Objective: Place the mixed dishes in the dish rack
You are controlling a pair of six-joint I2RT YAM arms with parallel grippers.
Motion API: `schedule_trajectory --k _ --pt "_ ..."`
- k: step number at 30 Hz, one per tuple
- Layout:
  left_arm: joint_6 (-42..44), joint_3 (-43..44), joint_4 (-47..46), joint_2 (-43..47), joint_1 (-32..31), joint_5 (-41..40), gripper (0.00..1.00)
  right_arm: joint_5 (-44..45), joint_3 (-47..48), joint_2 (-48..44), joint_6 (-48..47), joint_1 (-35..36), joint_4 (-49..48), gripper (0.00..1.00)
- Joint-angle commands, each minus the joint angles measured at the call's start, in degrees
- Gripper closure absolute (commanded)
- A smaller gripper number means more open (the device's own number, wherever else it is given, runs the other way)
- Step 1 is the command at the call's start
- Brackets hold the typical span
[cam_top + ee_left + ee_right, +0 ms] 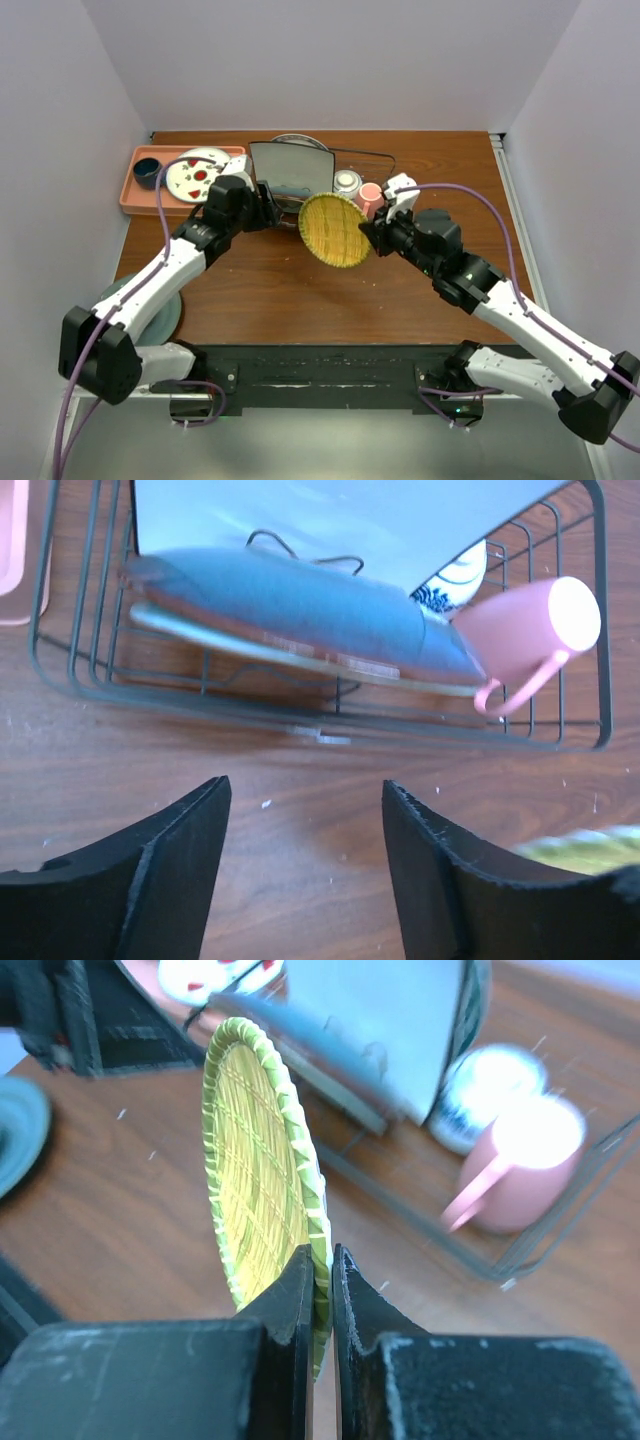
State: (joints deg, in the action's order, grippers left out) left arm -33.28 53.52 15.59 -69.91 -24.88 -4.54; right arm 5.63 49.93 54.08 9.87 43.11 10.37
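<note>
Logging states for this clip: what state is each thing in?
Yellow-green woven round plate: held on edge.
Right gripper: shut on its rim.
Left gripper: open, empty.
Pink mug: inside dark wire dish rack.
White square plate: standing in rack.
Blue-and-white patterned bowl: in rack.

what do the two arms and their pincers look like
The left arm and right arm both have white link shells, black joints and a purple cable running alongside. The left pincer and right pincer are matte black, with wedge-shaped fingers scuffed pale at the edges.

Overhead, wrist close-ups; common dish rack [95, 630]
</note>
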Motion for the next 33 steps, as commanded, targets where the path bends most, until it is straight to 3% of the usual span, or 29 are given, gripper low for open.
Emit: schedule_trajectory --k 1,7,16,33 --pt "1.90 4.40 -6.44 -3.56 0.63 2.60 0.36 4.74 9.29 1.11 -9.07 0.13 -1.23 1.00" --pt "2.60 8.52 -7.77 -9.18 1.15 0.14 0.37 1.23 15.10 4.09 -21.97 0.13 -1.14 1.00" --pt "3.04 15.21 -7.86 -17.00 3.44 1.90 0.37 0.52 15.99 7.08 -37.71 0.22 -2.20 1.00" --pt "2.69 20.31 -5.23 -21.85 6.42 5.76 0.36 -0.71 17.21 18.94 -42.83 0.22 -13.79 1.00"
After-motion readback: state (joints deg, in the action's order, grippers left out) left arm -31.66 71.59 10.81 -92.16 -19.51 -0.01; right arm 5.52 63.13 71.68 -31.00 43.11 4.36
